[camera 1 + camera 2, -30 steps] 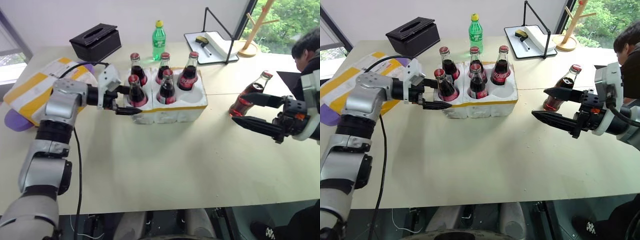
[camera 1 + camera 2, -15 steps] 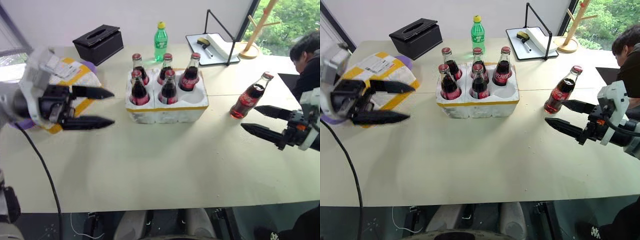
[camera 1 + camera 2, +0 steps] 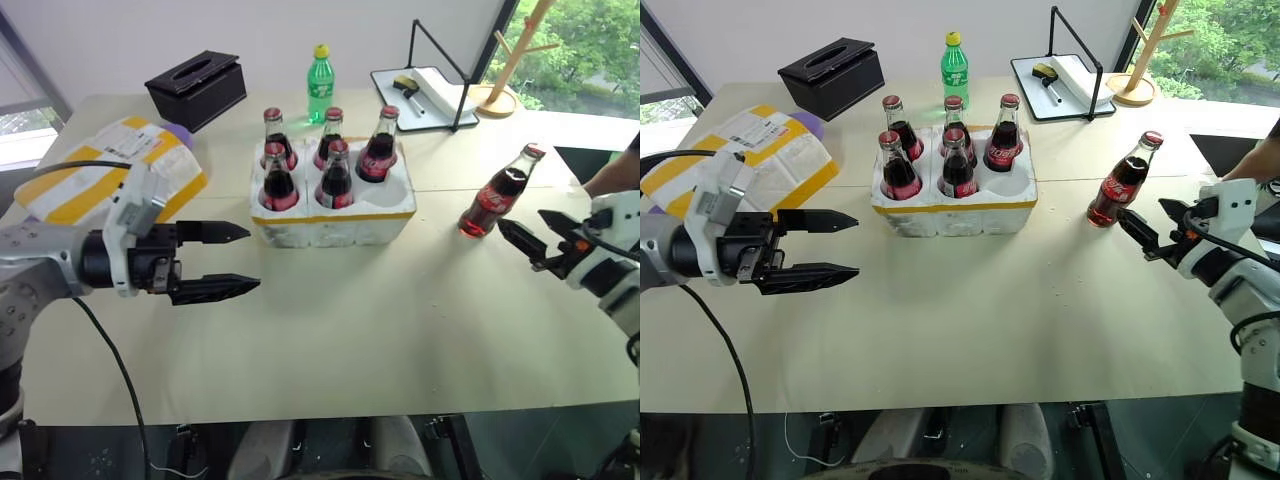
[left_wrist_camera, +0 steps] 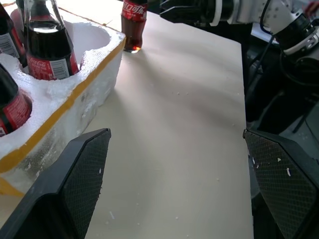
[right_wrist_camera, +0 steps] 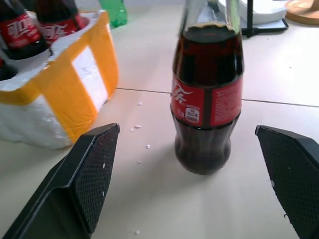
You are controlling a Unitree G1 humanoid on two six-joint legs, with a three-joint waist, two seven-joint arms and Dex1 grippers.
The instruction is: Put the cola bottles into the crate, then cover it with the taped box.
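Standing in the crate (image 3: 335, 215) are five cola bottles (image 3: 333, 175) — three in the back row of wells, two in the front row — and the front well nearest the robot's right side is bare. The crate's far wall is hidden behind the bottles, and the labels' print is too small to read from the head views. A sixth cola bottle (image 3: 494, 191) stands upright on the table (image 3: 350, 330), well apart from the crate toward the robot's right. The right gripper (image 3: 535, 240) sits just beside that bottle without touching it, fingers spread wide with nothing between them; in its wrist view the bottle's cap is cut off. The left gripper (image 3: 232, 260) hovers near the crate on the robot's left, fingers wide apart and empty, pointing toward the crate. The taped box (image 3: 105, 170) lies left of the crate, partly covered by the left arm. Behind the crate stand a green bottle (image 3: 318, 72) and a black tissue box (image 3: 196, 86).
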